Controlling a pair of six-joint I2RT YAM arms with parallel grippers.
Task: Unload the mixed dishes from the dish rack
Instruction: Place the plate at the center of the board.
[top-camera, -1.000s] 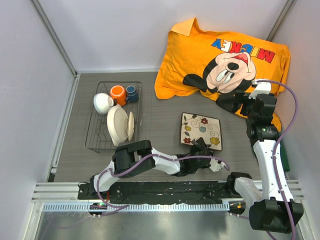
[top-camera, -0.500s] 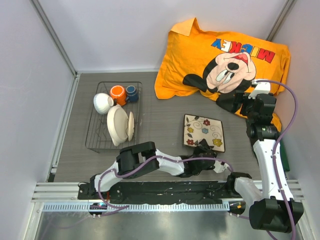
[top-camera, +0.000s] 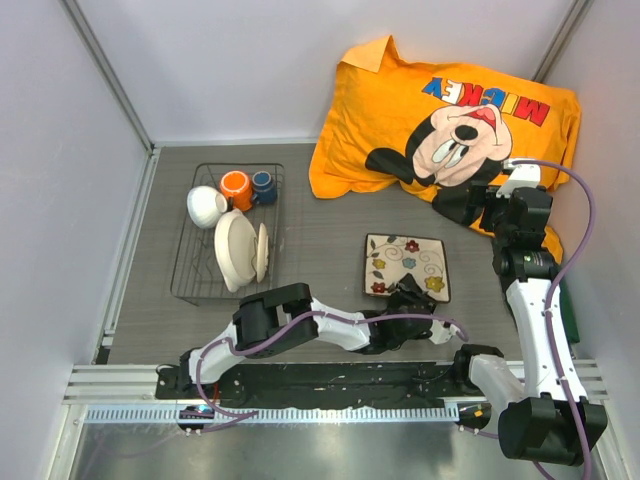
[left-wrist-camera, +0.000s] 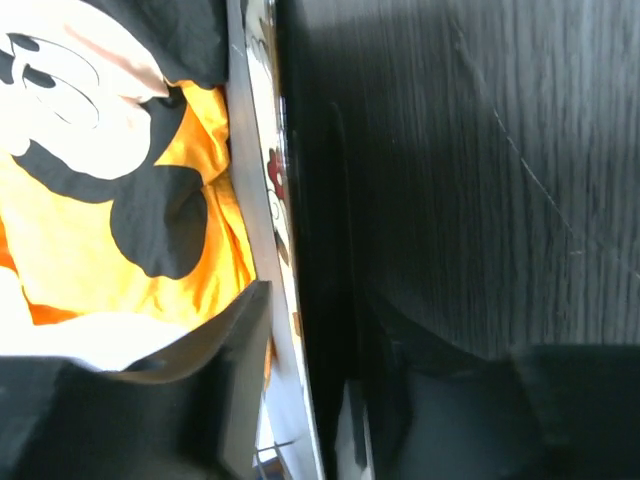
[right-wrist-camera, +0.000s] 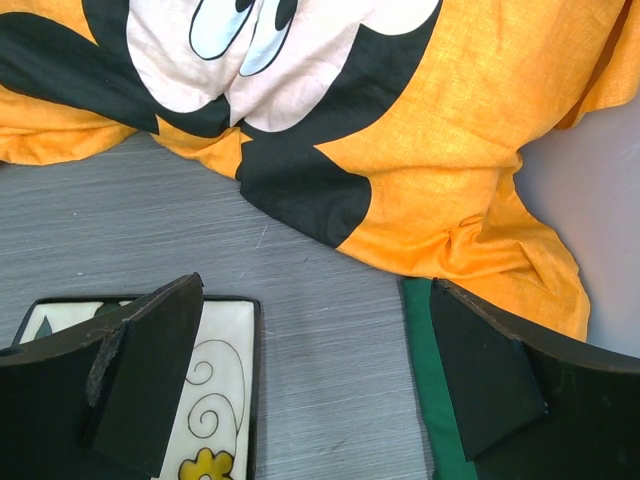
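1. Left arm (top-camera: 330, 325): slim white links between bulky black joint housings.
2. Right arm (top-camera: 535, 300): the same white shells and black joints.
3. Thin purple cables (top-camera: 593, 215) loop along both arms.
4. Matte black wedge-shaped fingers (right-wrist-camera: 150, 370), with scuffed edges.
5. Black base rail (top-camera: 320, 380) under both mounts.

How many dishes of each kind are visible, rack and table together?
Bowls: 2, large cream bowl and small white bowl.
Mugs and cups: 2, orange mug and dark-blue cup.
Plates: 2, square flowered plate and small cream plate.
Total: 6.
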